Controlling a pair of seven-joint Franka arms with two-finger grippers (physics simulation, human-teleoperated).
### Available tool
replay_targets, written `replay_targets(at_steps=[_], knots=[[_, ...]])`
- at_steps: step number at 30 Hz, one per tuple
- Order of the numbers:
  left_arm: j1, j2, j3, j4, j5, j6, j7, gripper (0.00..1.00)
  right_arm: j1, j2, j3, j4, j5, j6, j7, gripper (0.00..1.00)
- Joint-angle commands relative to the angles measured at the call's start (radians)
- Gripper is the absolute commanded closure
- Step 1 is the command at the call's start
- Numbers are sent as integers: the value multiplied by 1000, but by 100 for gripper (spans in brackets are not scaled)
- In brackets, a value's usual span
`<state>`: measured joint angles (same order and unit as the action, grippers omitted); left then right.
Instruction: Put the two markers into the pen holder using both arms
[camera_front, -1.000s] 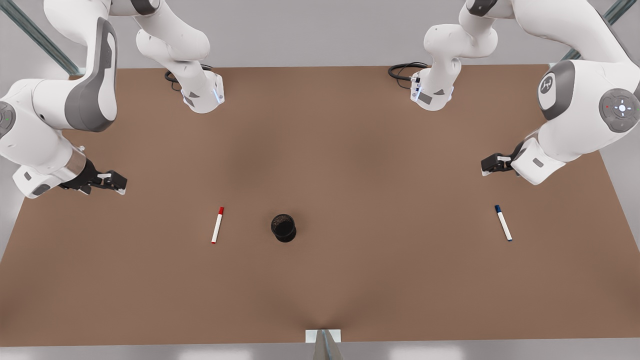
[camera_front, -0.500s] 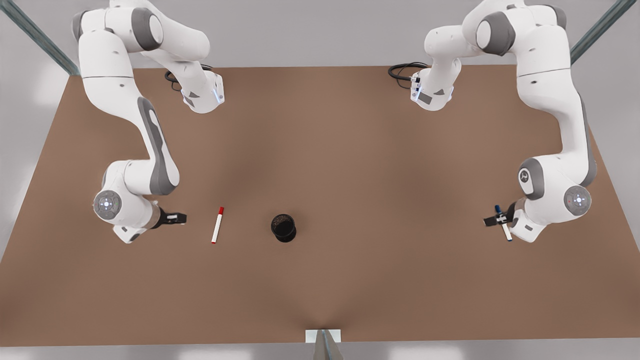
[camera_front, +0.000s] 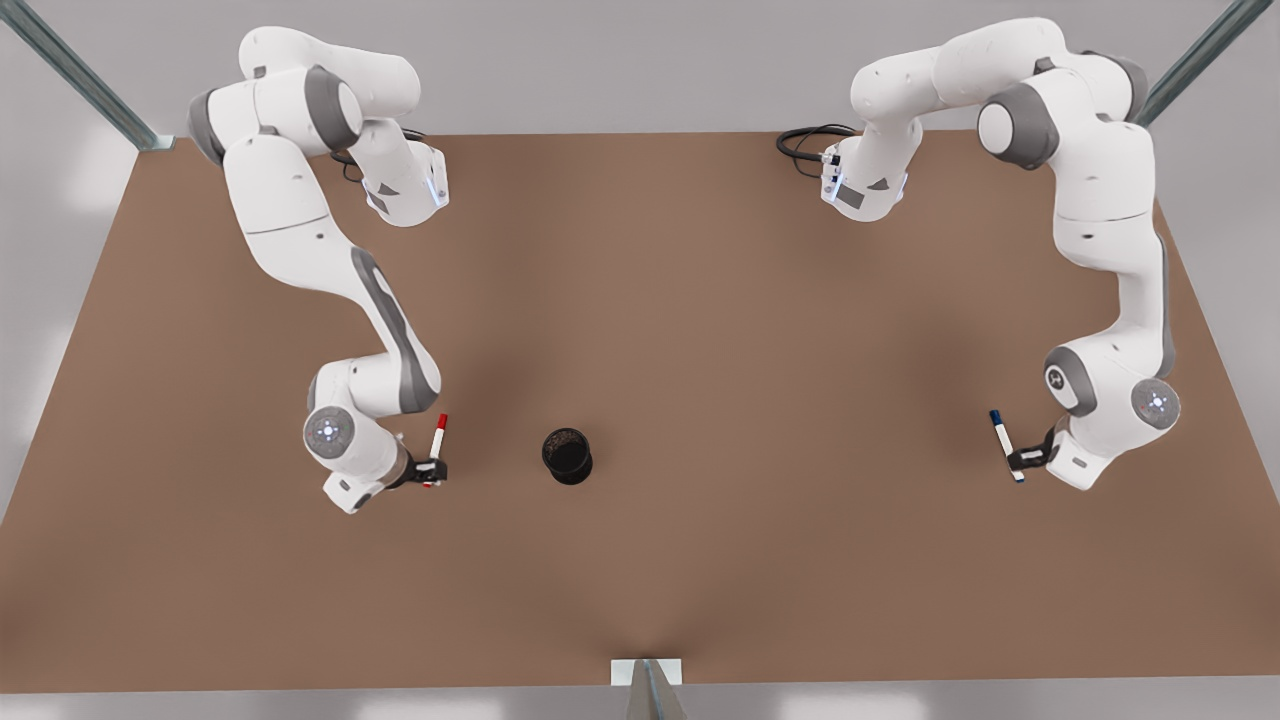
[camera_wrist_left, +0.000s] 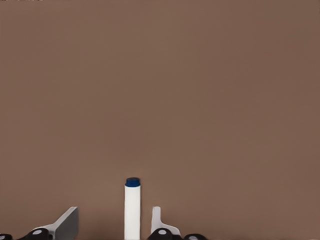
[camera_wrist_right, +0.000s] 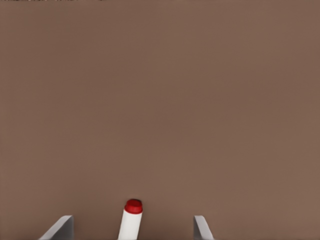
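Observation:
The red-capped marker (camera_front: 439, 432) lies on the brown table at the front view's left. My right gripper (camera_front: 430, 472) is open and low over its near end. In the right wrist view the marker's red end (camera_wrist_right: 133, 206) sits between the two fingertips (camera_wrist_right: 62, 226). The blue-capped marker (camera_front: 1000, 430) lies at the front view's right, and my left gripper (camera_front: 1022, 461) is open around its near end. The left wrist view shows its white barrel (camera_wrist_left: 132, 212) between the fingertips (camera_wrist_left: 67, 222), closer to one of them. The black pen holder (camera_front: 567, 455) stands upright to the right of the red marker.
The brown table (camera_front: 700, 320) stretches wide around the holder. Both arm bases (camera_front: 405, 190) stand at its far edge with black cables (camera_front: 805, 140). A small white bracket (camera_front: 646, 672) sits at the near edge.
The right gripper has moved toward the holder's side and now straddles the red marker's near end. The left gripper has slid along the blue marker to its near end.

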<state>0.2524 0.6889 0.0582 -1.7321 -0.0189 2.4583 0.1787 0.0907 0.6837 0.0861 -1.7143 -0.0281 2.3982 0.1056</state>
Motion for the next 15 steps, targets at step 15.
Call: replay_targets(at_steps=[15], knots=[[-2,37,-1,0,4,73,203,53,15,16,0,-34,-44,16,172,38]])
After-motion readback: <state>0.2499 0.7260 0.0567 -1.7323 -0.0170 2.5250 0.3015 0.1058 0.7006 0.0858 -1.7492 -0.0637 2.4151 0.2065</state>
